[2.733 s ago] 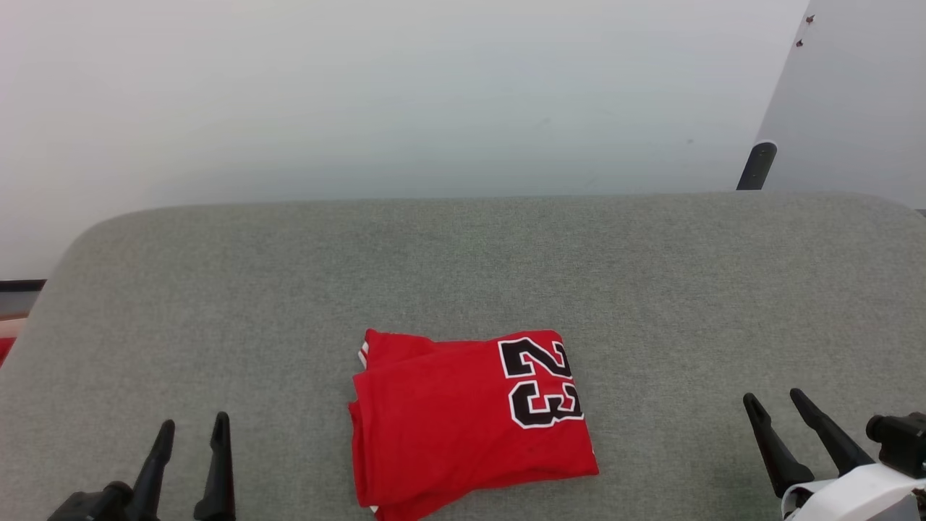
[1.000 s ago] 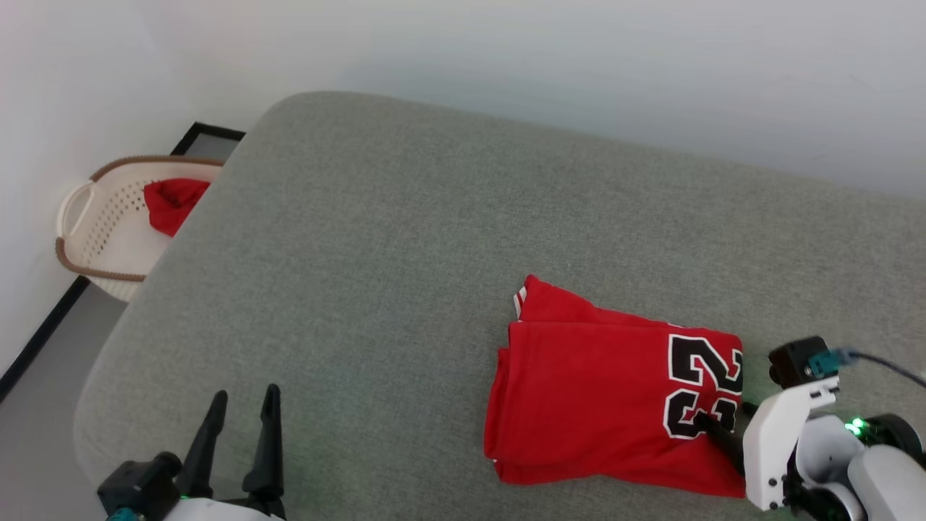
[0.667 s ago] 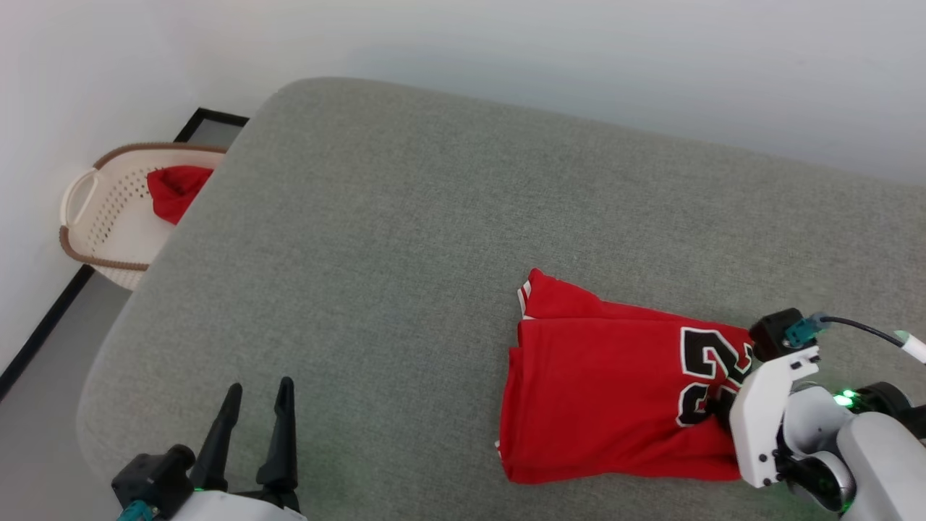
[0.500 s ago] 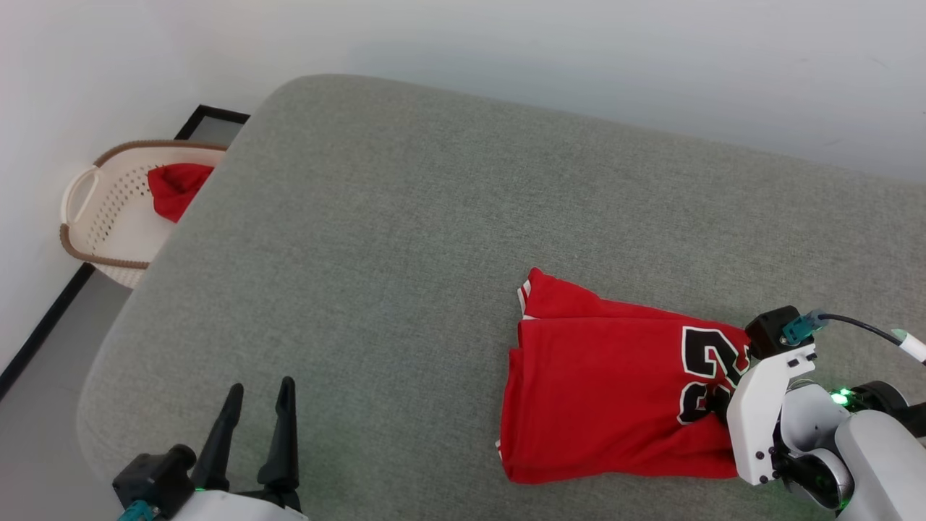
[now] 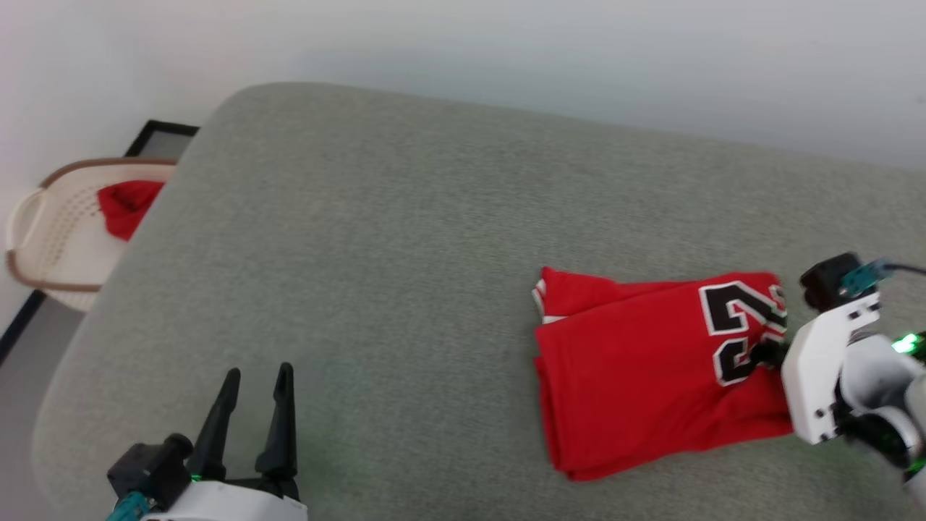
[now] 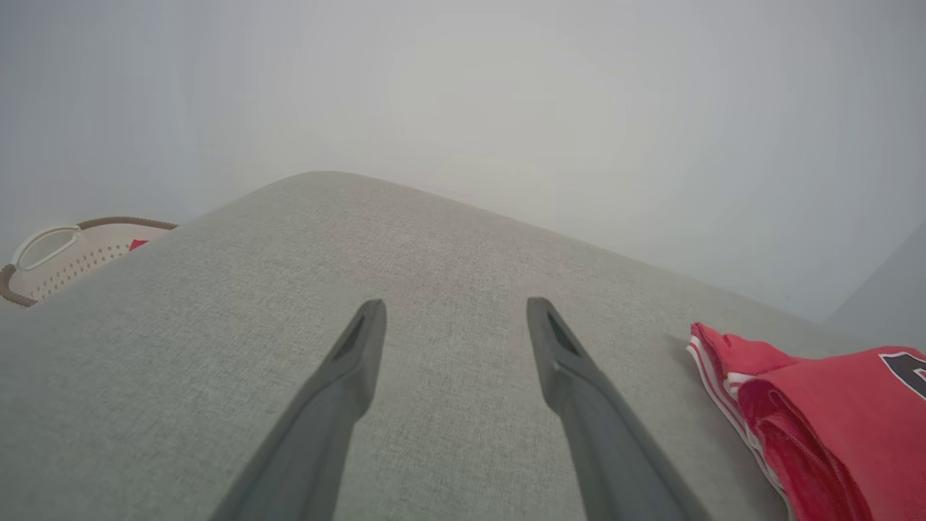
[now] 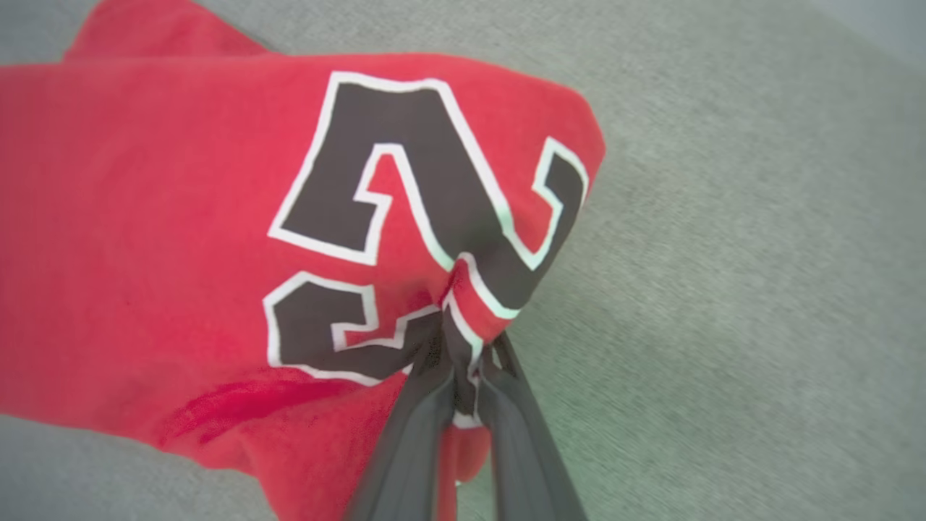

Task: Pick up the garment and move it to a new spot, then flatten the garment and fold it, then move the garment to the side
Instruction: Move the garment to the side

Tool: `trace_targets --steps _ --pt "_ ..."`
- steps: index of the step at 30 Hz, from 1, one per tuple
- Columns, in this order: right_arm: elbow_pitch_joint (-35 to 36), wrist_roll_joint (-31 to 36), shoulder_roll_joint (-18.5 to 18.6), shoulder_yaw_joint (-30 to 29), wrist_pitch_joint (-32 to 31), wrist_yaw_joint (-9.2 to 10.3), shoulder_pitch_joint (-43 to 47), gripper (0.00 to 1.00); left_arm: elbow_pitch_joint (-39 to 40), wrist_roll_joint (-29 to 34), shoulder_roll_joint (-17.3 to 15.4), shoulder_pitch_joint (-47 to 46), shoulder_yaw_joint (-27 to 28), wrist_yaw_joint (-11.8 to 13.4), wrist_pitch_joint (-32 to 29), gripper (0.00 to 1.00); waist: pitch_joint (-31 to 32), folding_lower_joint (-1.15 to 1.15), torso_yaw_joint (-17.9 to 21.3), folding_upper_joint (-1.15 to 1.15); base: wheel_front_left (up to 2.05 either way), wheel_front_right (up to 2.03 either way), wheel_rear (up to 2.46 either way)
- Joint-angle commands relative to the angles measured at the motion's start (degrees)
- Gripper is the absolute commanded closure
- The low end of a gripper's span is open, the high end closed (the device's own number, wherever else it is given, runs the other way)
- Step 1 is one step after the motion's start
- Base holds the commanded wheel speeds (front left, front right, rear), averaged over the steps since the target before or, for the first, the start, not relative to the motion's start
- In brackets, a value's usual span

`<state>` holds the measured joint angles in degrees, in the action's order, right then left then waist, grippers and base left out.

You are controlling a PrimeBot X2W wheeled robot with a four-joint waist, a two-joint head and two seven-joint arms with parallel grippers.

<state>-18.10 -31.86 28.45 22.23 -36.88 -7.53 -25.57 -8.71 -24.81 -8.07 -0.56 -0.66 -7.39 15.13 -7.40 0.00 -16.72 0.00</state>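
Observation:
The folded red garment [image 5: 651,376] with black, white-outlined numbers lies on the grey cushion [image 5: 405,239], right of centre in the head view. My right gripper [image 5: 768,354] is shut on its right edge at the numbers; in the right wrist view the fingers [image 7: 412,434] pinch a bunched fold of the garment [image 7: 181,239] at the gripper [image 7: 463,340]. My left gripper [image 5: 257,376] is open at the lower left, well apart from the shirt. The left wrist view shows that gripper [image 6: 452,307] holding nothing above the cushion, with the garment [image 6: 817,412] off to the right.
A pale perforated basket [image 5: 51,239] with a brown rim stands on the floor beyond the cushion's left end, holding a small red cloth lump [image 5: 126,206]. A white wall [image 5: 506,51] runs behind the cushion. The cushion's rounded left corner is well beyond my left gripper.
The head camera turned left, then back a little. My right gripper came onto the garment's numbered edge, shut on it and bunched the cloth. The left gripper stayed open.

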Motion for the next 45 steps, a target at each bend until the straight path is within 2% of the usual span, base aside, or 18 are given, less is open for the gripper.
trace_targets --steps 1,11,28,38,45 --pt "0.95 -0.7 1.42 0.02 -0.17 0.08 -1.22 1.0 0.38 0.27 -0.24 -0.54 0.1 -0.18 -0.03 0.0 -0.41 0.0 2.38 0.0 0.0 0.0 0.0" --pt "0.79 -2.81 8.92 0.41 1.49 0.08 -6.31 1.0 1.31 0.73 -0.75 -3.97 -0.95 -0.18 -0.03 0.0 -3.42 0.0 9.26 0.0 0.0 0.0 0.0" --pt "-8.23 -3.85 16.43 5.21 10.76 0.08 -17.24 1.0 2.23 1.26 -3.64 -10.47 -2.49 -0.18 -0.03 0.0 -10.28 0.0 21.54 0.0 0.0 0.0 0.0" --pt "-15.76 -2.68 19.83 8.29 18.11 0.08 -22.88 1.0 2.58 1.63 -5.41 -13.51 -3.56 -0.18 -0.03 0.0 -14.31 0.0 25.04 0.0 0.0 0.0 0.0" --pt "-22.98 -1.44 21.22 12.0 23.61 0.08 -28.26 1.0 2.68 1.78 -6.73 -16.42 -5.24 -0.18 -0.03 0.0 -17.74 0.0 25.7 0.0 0.0 0.0 0.0"
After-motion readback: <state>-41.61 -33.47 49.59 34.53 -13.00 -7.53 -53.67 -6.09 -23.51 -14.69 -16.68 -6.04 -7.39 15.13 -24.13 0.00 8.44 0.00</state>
